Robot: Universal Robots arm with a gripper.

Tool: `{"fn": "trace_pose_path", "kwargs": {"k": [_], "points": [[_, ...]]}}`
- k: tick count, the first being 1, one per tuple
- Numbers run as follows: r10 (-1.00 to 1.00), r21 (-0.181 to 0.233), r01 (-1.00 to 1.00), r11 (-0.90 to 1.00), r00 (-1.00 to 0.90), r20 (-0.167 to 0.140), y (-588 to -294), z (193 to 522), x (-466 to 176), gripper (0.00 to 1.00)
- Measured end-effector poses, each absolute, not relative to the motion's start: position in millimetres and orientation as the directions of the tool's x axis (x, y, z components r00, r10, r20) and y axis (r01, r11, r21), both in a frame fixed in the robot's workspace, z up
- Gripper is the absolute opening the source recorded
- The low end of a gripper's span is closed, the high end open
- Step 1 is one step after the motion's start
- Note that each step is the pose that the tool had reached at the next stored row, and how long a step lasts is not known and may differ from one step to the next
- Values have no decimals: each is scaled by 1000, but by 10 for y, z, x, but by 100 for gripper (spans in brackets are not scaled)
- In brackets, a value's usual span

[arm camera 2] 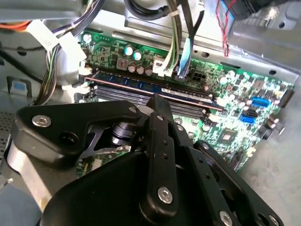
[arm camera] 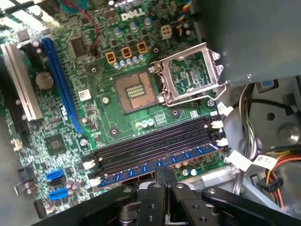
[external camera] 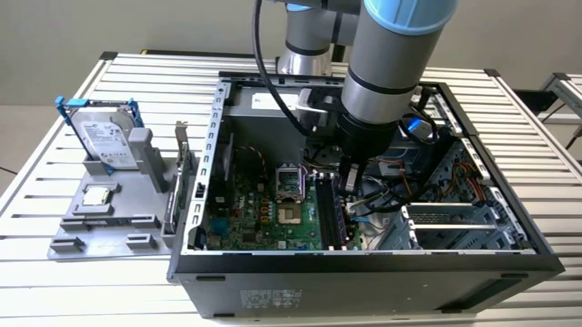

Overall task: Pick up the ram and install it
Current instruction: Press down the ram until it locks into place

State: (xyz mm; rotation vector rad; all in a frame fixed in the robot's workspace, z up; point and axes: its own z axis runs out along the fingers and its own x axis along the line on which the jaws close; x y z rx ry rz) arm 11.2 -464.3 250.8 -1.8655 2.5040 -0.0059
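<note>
Now, exterior view first: the arm [external camera: 393, 61] reaches down into the open case [external camera: 364, 272], and the gripper [external camera: 349, 182] sits low at centre frame, right over the black slots [external camera: 329, 214] of the motherboard [external camera: 250, 218]. Off at left frame, the grey holder [external camera: 114, 218] carries the hard drive [external camera: 105, 139] and the processor [external camera: 97, 196].

Over to the first wrist view: the fingers [arm camera: 159, 188] rise from the bottom centre, drawn tightly together, tips against the bluish ram [arm camera: 164, 162]. That stick lies lengthwise in the slot nearest the gripper, running from lower left to right of centre. The neighbouring slots [arm camera: 155, 143] look empty, and the processor socket [arm camera: 136, 92] above stands open.

Second wrist view: black linkage covers the lower frame, and the fingertip [arm camera 2: 155, 101] meets the ram's [arm camera 2: 146, 87] top edge at centre. Whether the tips pinch the stick or merely press on it, I cannot tell.

My read: pickup is done and the ram is in its slot. Left, as far as shows, is full seating and latching; the white latches [arm camera: 220, 141] at the slot ends don't settle it.
</note>
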Motion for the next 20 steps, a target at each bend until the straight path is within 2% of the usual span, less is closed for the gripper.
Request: {"fn": "trace_pose_path", "kwargs": {"k": [20], "points": [[-999,-12,-999,44,-44,-17,-4643,2495,112,0]]}}
